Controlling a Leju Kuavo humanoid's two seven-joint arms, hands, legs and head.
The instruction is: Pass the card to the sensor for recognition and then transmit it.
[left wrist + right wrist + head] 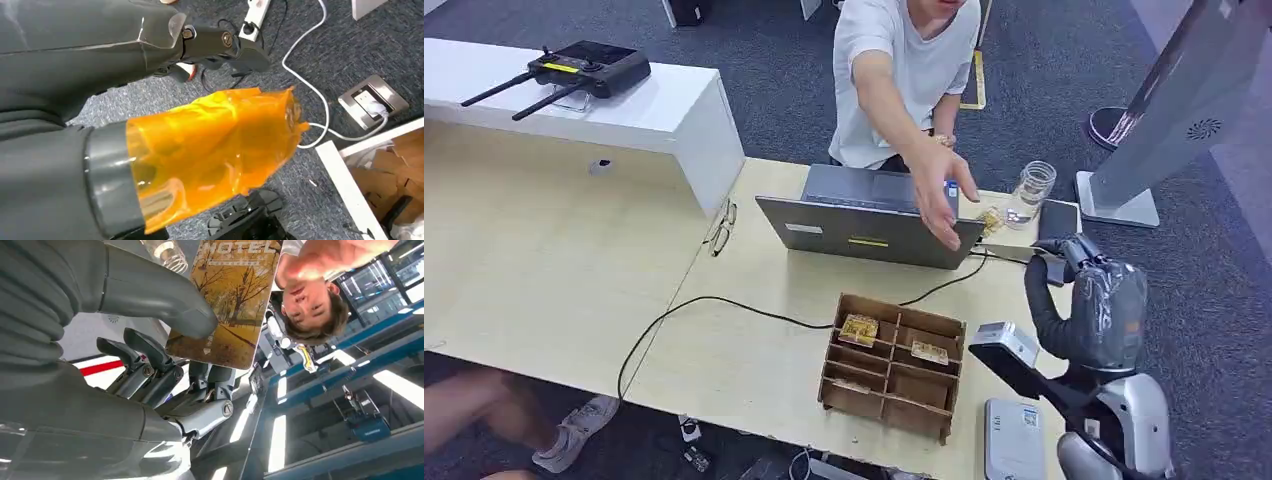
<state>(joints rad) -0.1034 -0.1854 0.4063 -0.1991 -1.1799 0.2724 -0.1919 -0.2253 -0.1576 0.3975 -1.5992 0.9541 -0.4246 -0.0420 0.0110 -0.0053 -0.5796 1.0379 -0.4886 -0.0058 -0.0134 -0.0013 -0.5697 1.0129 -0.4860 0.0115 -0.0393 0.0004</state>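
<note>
My right hand [1067, 256] is raised at the table's right end, beside the laptop. In the right wrist view the thumb [165, 305] presses a hotel card [232, 300] printed with autumn trees against the dark fingers [150, 357]. The card [991, 221] shows as a dark rectangle next to a glass jar. A person in a white shirt stretches a hand [943, 203] over the laptop toward it, close to the card but apart from it. A white card reader [1013, 440] lies flat at the table's near right edge. My left hand [220, 42] hangs over the floor and holds nothing.
An open laptop [869, 228] stands mid-table with a cable running left. A wooden compartment box [894, 365] holds other cards. A glass jar [1032, 188] sits at the far right. A standing screen [1174, 110] rises on the right.
</note>
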